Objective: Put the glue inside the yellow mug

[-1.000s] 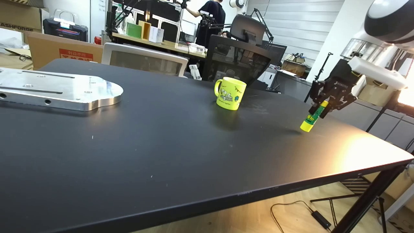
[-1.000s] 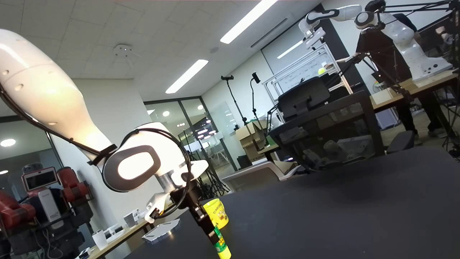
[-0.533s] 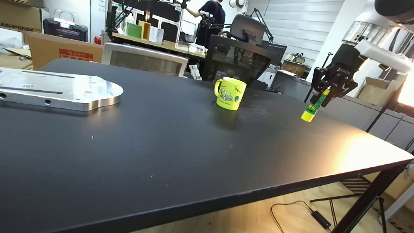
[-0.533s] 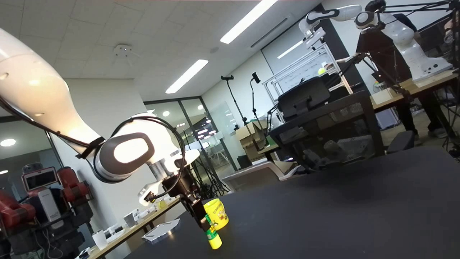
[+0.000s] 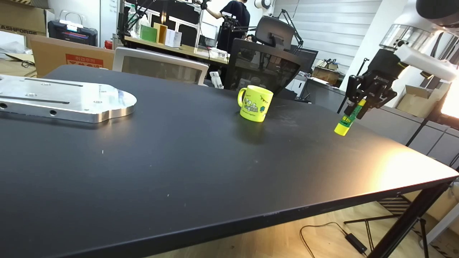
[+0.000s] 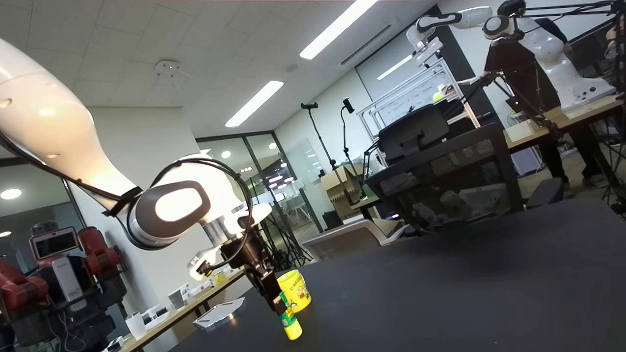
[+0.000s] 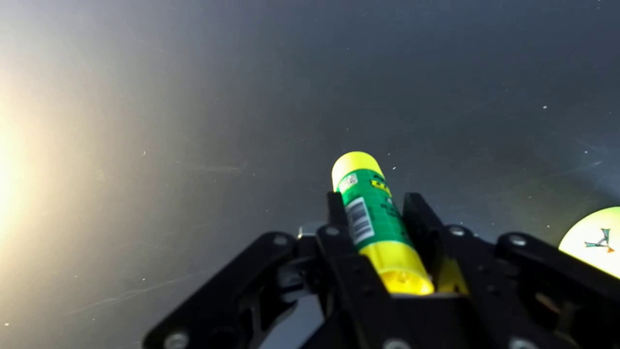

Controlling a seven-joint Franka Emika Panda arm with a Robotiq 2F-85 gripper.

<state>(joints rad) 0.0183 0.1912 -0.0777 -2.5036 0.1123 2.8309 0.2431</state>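
Robotics lab: in an exterior view, a second white robot arm (image 6: pixel 544 50) stands at upper right, a red-armed robot (image 6: pixel 68 281) (topped by a screen (image 6: pixel 55 243)) at lower left, and a mesh-backed chair (image 6: pixel 445 181) right of centre.

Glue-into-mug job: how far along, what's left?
Done: the gripper has the glue stick clamped, apparently clear of the black tabletop.
In hand: the transfer; in an exterior view the glue stick hangs tilted, apart from the yellow mug, which stands upright.
Left: bring it over the yellow mug, lower it inside, release.
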